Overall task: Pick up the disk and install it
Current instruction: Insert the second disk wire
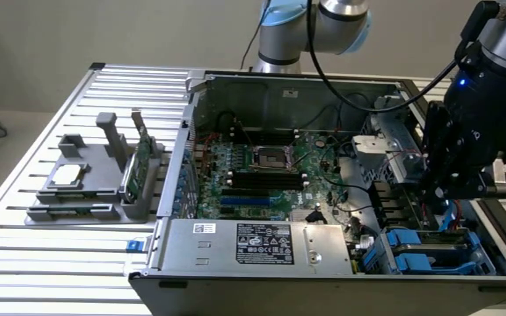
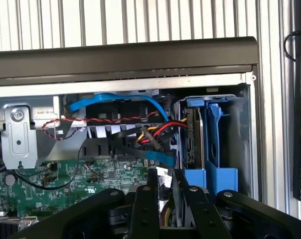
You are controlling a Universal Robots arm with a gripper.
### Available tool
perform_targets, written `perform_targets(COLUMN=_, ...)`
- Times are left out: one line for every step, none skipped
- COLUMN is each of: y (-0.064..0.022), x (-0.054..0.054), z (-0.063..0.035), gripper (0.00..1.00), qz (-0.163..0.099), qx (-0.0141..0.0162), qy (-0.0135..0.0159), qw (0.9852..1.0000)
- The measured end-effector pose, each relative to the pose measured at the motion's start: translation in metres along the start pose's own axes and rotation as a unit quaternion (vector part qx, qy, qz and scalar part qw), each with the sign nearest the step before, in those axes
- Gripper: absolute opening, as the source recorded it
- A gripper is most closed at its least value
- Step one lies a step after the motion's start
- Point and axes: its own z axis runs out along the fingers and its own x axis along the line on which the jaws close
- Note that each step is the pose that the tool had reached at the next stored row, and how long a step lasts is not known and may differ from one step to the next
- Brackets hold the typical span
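Disk (image 1: 433, 253) (blue carrier) in computer case (image 1: 323, 289), white-labelled power supply (image 1: 266, 245) alongside

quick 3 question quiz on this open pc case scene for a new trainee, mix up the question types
1. True or false: the gripper hangs over the holder with spare parts outside the case.
2. Where do the blue drive carriers sit? A) the case corner nearest the exterior view's lower right B) beside the CPU socket C) outside the case
3. Fill in: the labelled silver box along the case's near edge is the power ____.

Key: 1 false, it hangs over the drive end of the computer case. 2 A. 3 supply.
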Motion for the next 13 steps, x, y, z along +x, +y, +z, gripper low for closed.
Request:
perform_targets(y=0.0001, x=-0.0002, z=-0.0007, gripper=0.27, qz=0.0, qx=0.0, qy=0.0, qw=1.0)
perform_targets(y=0.0001, x=-0.0006, z=-0.0008, gripper=0.27, qz=0.0, qx=0.0, qy=0.0, qw=1.0)
perform_targets(y=0.0001, x=-0.0011, z=-0.0009, gripper=0.27, qz=0.0, qx=0.0, qy=0.0, qw=1.0)
perform_targets(y=0.0002, x=-0.0019, z=-0.0009, gripper=0.27, qz=0.0, qx=0.0, qy=-0.0001, qw=1.0)
perform_targets(y=0.0003, x=-0.0027, z=-0.0009, gripper=0.27, qz=0.0, qx=0.0, qy=0.0, qw=1.0)
perform_targets(y=0.0003, x=-0.0036, z=-0.0009, gripper=0.27, qz=0.0, qx=0.0, qy=-0.0001, qw=1.0)
perform_targets(y=0.0004, x=-0.0044, z=-0.0007, gripper=0.27, qz=0.0, qx=0.0, qy=0.0, qw=1.0)
perform_targets(y=0.0004, x=-0.0052, z=-0.0004, gripper=0.27, qz=0.0, qx=0.0, qy=0.0, qw=1.0)
perform_targets(y=0.0004, x=-0.0059, z=0.0, gripper=0.27, qz=0.0, qx=0.0, qy=0.0, qw=1.0)
perform_targets(y=0.0004, x=-0.0066, z=0.0004, gripper=0.27, qz=0.0, qx=0.0, qy=-0.0001, qw=1.0)
perform_targets(y=0.0004, x=-0.0072, z=0.0011, gripper=0.27, qz=0.0, qx=0.0, qy=0.0001, qw=1.0)
perform_targets(y=0.0004, x=-0.0075, z=0.0019, gripper=0.27, qz=0.0, qx=0.0, qy=0.0001, qw=1.0)
perform_targets(y=0.0003, x=-0.0078, z=0.0028, gripper=0.27, qz=0.0, qx=0.0, qy=0.0, qw=1.0)
